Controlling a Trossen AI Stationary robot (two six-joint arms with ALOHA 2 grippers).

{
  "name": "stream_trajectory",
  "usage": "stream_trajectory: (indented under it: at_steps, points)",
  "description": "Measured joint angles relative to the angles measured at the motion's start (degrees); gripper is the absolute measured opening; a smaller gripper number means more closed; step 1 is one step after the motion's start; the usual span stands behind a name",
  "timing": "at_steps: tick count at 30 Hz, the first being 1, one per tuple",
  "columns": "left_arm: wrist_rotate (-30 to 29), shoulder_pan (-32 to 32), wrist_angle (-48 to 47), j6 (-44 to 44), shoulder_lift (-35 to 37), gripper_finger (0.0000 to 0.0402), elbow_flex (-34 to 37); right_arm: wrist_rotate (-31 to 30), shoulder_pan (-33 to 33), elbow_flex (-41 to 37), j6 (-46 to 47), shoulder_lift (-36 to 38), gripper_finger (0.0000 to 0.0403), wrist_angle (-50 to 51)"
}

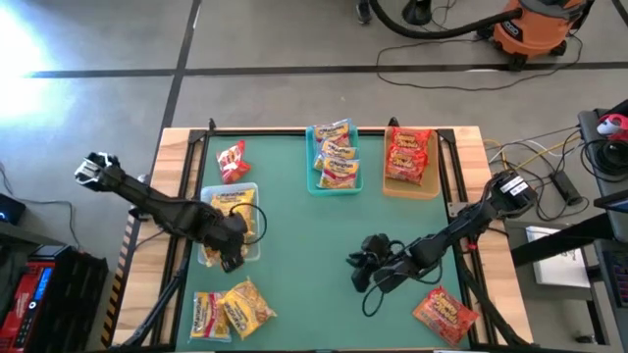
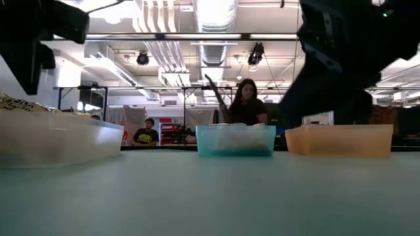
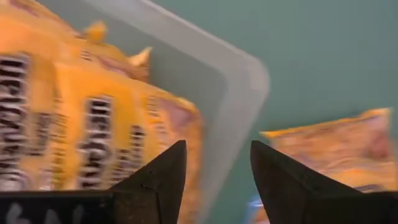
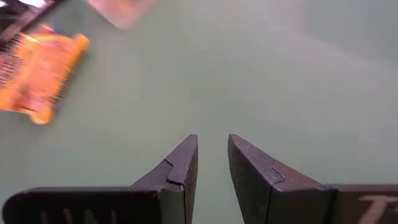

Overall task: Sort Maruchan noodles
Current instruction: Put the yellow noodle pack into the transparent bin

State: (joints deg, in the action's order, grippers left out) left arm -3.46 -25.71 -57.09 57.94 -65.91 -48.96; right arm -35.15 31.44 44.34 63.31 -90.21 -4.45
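Left claw (image 1: 233,257): apart, empty, over clear tray's (image 1: 251,191) near edge, lower left.
Right claw (image 1: 359,263): nearly together, empty.
Risk: clipping tray rim, shoving it.

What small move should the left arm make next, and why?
Probably lift clear of the clear tray and swing toward the two yellow packets at the near edge. The left gripper hangs open and empty over the tray's rim, with a yellow packet already lying inside.
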Motion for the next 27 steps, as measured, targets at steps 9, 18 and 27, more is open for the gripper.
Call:
stream_trajectory:
  at_steps: [9, 18, 27]
  points:
    - [0.0, -12.1, 11.5, 33.6, -3.4, 0.0155, -0.1, 0.5, -1.7, 0.0, -1.0, 0.0, 0.0079, -5.5]
    - [0.1, -23.0, 19.5, 53.4, -13.8, 0.0155, -4.9, 4.6, -1.9, 0.0, -2.2, 0.0, 0.0079, -7.4]
    - [4.9, -25.1, 19.0, 55.2, -24.9, 0.0154, -11.2, 5.6, -2.9, 0.0, -1.3, 0.0, 0.0079, -8.3]
